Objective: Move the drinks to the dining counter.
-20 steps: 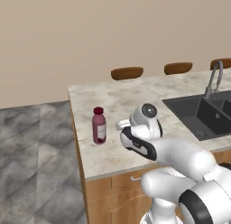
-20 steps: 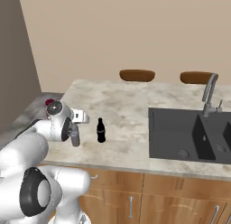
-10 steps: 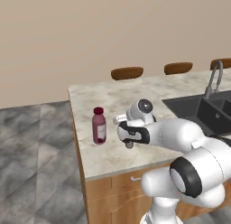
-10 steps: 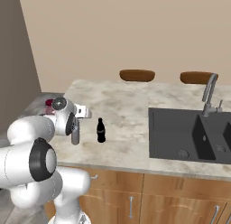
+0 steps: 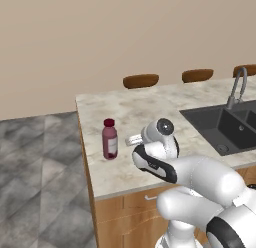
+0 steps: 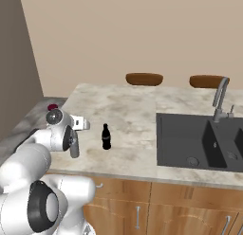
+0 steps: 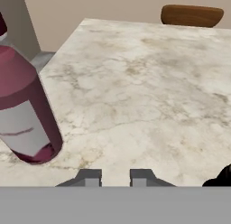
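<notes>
Presently: jaws open, empty, low over beige marble table point(image 7: 149, 96). Juice bottle point(image 5: 110, 139) and cola bottle point(image 6: 106, 137) upright either side. Sink point(image 6: 199, 141), stools point(image 6: 144, 79) beyond.

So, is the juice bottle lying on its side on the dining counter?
No, the juice bottle stands upright on the dining counter, with its red cap at the top.

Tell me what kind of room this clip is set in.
Most likely a rendered home kitchen, at its island. The marble counter holds a dark double sink with a faucet, brown stools line the far side, and wooden cabinet fronts sit below.
</notes>
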Controlling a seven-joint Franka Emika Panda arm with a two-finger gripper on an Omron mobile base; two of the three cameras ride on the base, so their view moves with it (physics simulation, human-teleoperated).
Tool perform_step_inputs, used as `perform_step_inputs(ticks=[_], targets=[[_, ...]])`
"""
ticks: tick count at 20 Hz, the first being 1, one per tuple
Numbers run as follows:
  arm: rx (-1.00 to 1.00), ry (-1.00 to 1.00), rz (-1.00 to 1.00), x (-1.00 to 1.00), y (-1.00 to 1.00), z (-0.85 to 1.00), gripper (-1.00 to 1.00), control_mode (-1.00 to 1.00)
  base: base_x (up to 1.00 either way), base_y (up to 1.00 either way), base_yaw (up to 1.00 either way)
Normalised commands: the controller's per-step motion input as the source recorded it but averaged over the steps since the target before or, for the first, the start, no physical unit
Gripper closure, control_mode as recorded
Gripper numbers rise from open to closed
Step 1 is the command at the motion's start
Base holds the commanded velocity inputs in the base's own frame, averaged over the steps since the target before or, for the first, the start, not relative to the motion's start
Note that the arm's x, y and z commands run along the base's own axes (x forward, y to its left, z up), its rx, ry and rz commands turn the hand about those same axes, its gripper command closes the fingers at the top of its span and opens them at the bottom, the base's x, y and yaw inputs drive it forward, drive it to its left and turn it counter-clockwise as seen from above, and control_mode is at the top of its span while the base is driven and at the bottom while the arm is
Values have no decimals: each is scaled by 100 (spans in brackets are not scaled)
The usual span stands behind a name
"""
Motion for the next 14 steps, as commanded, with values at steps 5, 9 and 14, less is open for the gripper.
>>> perform_step_inputs(ticks=[5, 9, 14], targets=[[0, 0, 0, 0, 0, 0, 100, -100, 0, 0, 0], [0, 0, 0, 0, 0, 0, 100, -100, 0, 0, 0], [0, -1, 0, -1, 0, 0, -100, -100, 0, 0, 0]])
